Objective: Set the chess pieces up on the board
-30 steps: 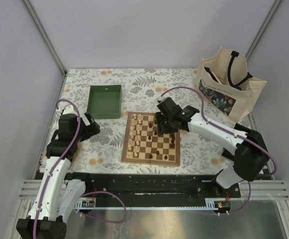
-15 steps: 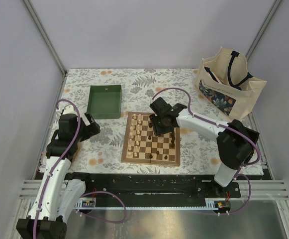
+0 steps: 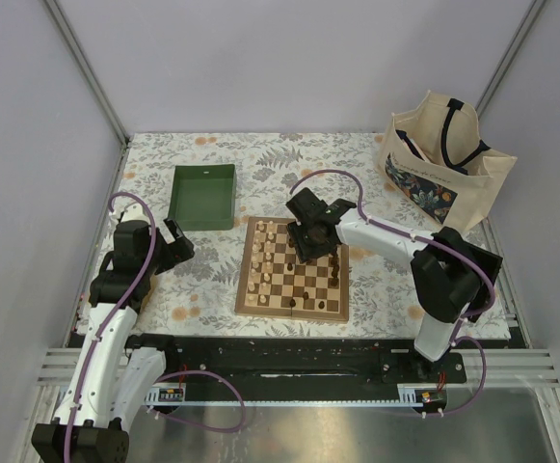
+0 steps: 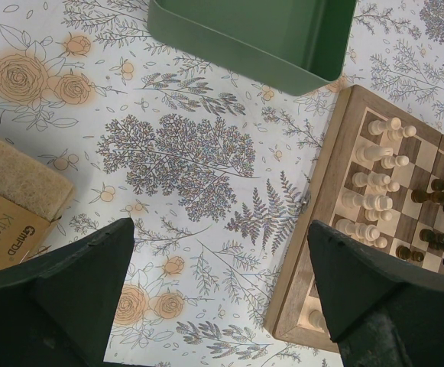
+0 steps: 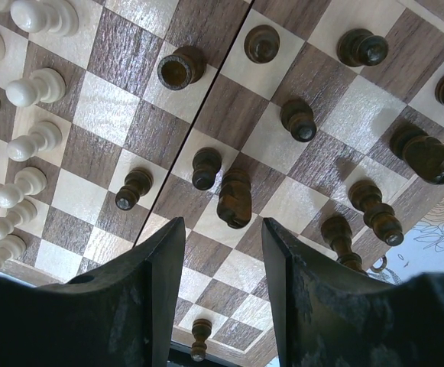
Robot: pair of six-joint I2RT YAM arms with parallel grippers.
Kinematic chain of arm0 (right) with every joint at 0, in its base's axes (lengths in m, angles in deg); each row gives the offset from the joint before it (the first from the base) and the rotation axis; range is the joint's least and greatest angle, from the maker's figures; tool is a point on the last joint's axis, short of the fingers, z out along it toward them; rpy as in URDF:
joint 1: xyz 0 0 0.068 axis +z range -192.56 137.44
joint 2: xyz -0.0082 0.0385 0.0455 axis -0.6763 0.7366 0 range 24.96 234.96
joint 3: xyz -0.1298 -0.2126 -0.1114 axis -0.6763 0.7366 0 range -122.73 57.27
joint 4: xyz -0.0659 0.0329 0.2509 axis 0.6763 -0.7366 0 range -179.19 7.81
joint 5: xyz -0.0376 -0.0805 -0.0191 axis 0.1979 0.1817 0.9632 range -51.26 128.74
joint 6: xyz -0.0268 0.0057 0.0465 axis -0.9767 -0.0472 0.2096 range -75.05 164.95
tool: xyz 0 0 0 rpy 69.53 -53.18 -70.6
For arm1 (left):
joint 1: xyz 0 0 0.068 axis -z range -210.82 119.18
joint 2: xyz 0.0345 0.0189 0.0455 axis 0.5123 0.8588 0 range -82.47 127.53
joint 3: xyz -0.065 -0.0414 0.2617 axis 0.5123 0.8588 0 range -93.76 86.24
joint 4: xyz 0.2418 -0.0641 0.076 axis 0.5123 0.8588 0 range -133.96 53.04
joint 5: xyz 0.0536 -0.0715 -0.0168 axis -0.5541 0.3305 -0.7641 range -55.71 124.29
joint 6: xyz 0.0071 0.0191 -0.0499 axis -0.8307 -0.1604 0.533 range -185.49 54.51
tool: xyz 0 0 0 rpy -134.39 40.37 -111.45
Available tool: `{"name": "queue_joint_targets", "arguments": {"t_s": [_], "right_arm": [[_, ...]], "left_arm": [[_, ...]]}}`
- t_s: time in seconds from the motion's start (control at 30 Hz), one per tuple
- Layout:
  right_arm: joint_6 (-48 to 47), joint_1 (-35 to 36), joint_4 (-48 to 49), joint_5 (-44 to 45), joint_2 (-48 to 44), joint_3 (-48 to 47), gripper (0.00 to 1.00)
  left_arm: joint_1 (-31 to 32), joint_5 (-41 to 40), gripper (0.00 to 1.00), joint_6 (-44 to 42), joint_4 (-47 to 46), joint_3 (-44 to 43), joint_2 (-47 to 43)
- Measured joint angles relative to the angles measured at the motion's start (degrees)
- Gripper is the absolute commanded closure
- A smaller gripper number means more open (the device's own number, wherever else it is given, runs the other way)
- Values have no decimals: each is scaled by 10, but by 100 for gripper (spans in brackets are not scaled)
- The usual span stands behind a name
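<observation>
Now, nearest to the arm bases, the left gripper (image 4: 223, 294) hangs over the flowery table cloth (image 4: 183, 153), just beside the board (image 3: 243, 289). Its jaws are wide apart and hold nothing. It has not moved in the last second. A brown card pack (image 4: 8, 222) lies close under it.

A little further in lies the board, flat on the cloth. The pale pieces (image 3: 265, 260) stand in rows along its left side and look mostly in place. The dark pieces (image 3: 335, 275) are on the right half. They are spread about on many squares, and some lean.

The right gripper (image 3: 310, 246) has come down a little over the last second. It hangs above the far middle of the board. In the right wrist view its jaws are a little way apart with nothing between them. One dark piece (image 5: 234, 199) stands just past the fingertips (image 5: 157, 252). It looks as if the arm is lining up to pick that piece next, so the dark side is probably the part left to do.

Further back sits the green tray (image 3: 202, 198), just past the board's far left corner. Off to the far right stands a cloth bag (image 3: 443, 159).
</observation>
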Motion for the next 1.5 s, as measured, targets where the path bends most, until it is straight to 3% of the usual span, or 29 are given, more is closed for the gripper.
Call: {"name": "queue_joint_targets", "arguments": {"t_s": [0.5, 1.23, 1.5], "right_arm": [[-18, -10, 7, -1, 19, -9, 54], [-31, -18, 10, -3, 30, -14, 56], [-32, -18, 12, -6, 32, -16, 67]], "left_arm": [[0, 0, 1, 0, 0, 0, 0], [0, 0, 1, 0, 0, 0, 0], [0, 0, 1, 0, 0, 0, 0]]}}
